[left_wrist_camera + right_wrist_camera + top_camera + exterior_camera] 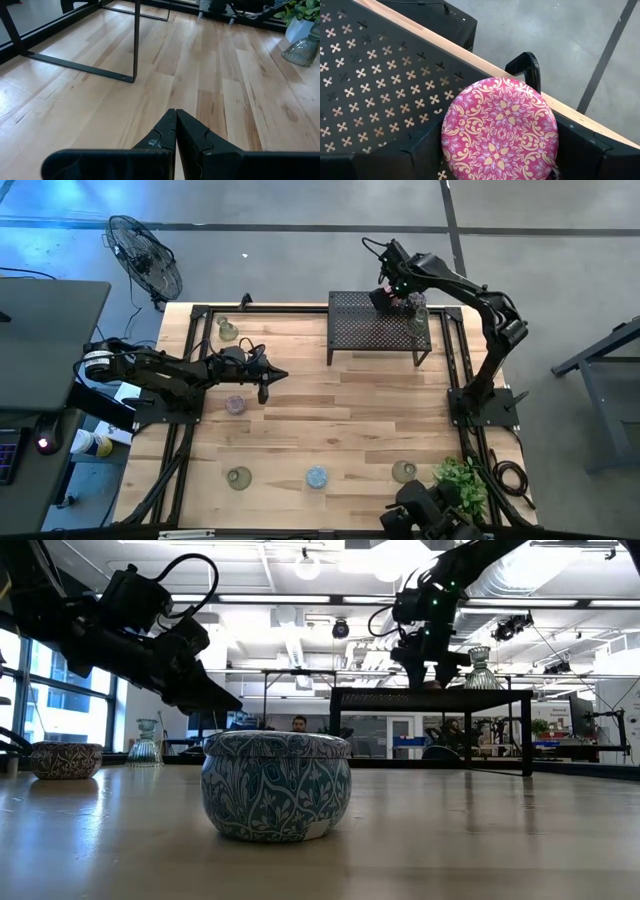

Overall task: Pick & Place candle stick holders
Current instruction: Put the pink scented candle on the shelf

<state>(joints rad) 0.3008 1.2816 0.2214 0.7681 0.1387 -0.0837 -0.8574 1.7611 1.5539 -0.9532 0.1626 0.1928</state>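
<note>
The right tool [495,165] is part open around a pink tin [500,130] above the perforated black shelf [375,85].

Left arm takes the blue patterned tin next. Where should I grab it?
Pinch the blue tin by its bulging sides, across the middle, coming straight down: it sits upright, squat, with bare table around it. The left end effector is shut; open it first.

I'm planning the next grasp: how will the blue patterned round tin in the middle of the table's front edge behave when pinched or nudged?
The blue patterned tin looks squat with a flat base, so it would probably slide rather than tip. Its rounded, glossy-looking sides may slip in a pincer. It appears rigid, with a lid that could lift off if gripped high.
</note>
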